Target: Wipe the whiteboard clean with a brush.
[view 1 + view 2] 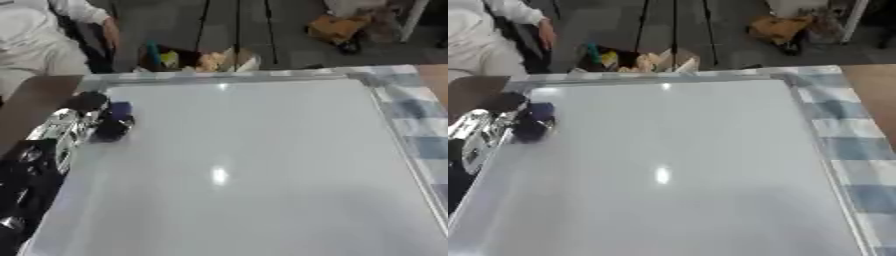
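Whiteboard on the desk looks bare of marks, glare aside; wiping seems nearly or fully done. Left hand at the board's upper-left edge, curled round a dark blue brush touching the surface. Right hand out of sight.

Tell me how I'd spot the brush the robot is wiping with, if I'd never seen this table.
Start with the big whiteboard that covers most of the table. Look to its far left edge, where the robot's black and silver left hand reaches in. The brush is the small dark blue block in that hand, the only coloured thing on the plain white surface.
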